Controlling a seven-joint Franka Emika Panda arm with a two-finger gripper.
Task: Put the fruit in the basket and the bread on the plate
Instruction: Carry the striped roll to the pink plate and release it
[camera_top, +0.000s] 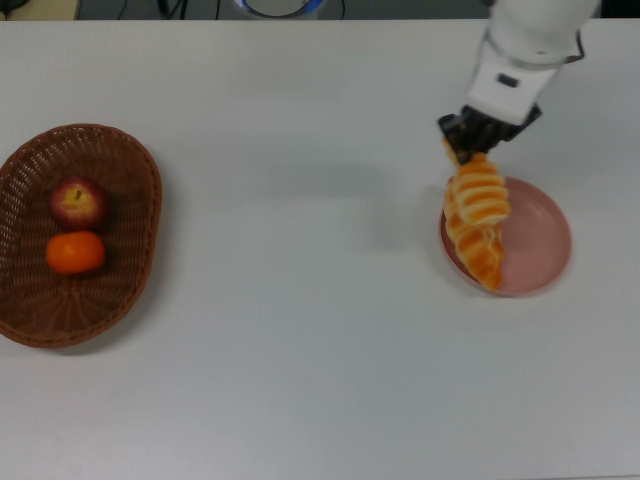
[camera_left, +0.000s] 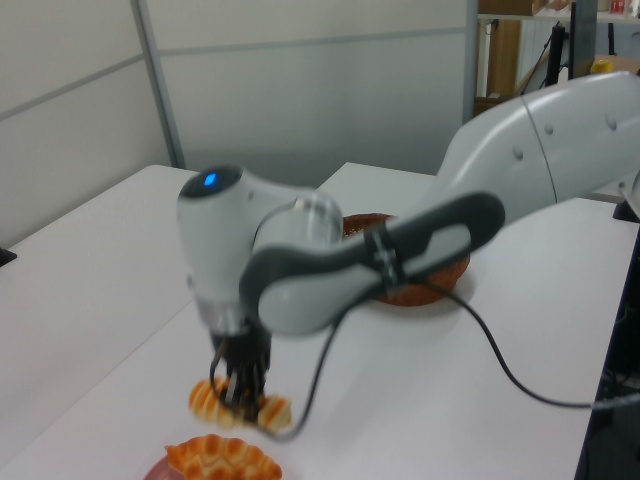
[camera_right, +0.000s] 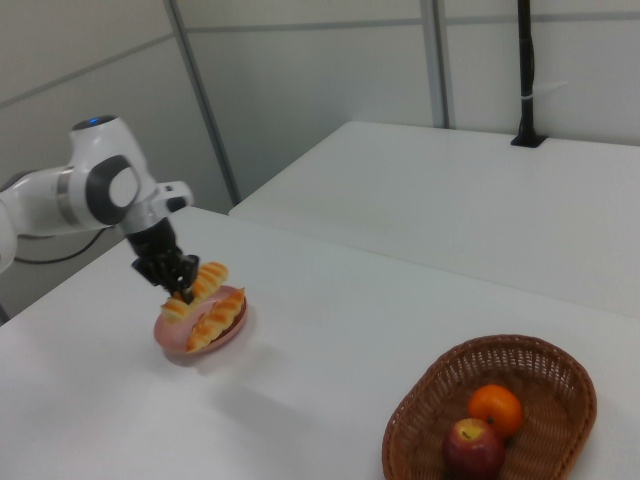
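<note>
Now end effector grips ribbed loaf above pink plate.
</note>
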